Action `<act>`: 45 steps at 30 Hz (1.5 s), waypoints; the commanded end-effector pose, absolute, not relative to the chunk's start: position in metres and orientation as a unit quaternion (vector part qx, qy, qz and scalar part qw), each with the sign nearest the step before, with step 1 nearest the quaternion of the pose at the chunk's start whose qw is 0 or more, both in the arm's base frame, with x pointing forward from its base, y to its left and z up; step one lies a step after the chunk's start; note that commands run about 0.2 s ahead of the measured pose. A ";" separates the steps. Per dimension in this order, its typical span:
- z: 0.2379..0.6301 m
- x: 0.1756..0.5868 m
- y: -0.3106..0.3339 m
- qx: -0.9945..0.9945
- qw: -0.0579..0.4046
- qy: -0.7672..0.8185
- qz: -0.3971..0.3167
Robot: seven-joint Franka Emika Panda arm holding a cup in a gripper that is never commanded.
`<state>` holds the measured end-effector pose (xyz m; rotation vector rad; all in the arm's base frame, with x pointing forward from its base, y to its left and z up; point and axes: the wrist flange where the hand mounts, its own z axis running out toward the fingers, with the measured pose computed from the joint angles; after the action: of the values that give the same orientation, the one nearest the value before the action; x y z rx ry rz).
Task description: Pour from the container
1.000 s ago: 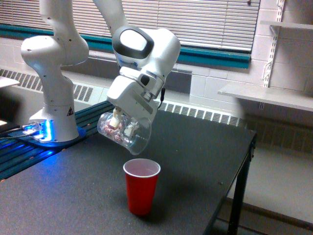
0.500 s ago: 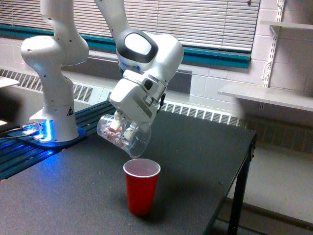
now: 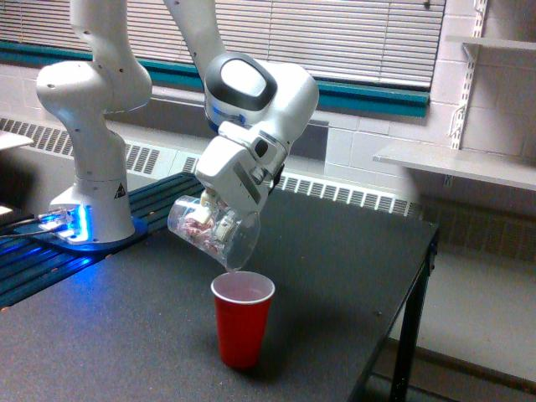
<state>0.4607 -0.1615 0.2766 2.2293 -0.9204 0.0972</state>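
Clear container (image 3: 213,231) clamped in gripper (image 3: 219,211), tipped mouth-down toward exterior view's right, rim now just above red cup (image 3: 242,319) on dark table (image 3: 335,276). Vs. approx. 1 s ago: shifted slightly right and lower, mouth closer over cup opening, tilt a bit steeper. Pinkish-white pieces (image 3: 203,223) bunched at closed end, none seen falling. Judged: pour lined up but not yet flowing; more tilt prob. needed. Risk: pieces spilling past narrow cup rim.
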 end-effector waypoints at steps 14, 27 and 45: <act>0.275 0.465 -0.156 0.868 0.384 -0.315 0.026; 0.279 0.460 -0.160 0.865 0.391 -0.315 0.020; 0.289 0.453 -0.166 0.870 0.382 -0.312 0.021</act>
<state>0.4552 -0.1633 0.2835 2.2074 -0.8110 0.0525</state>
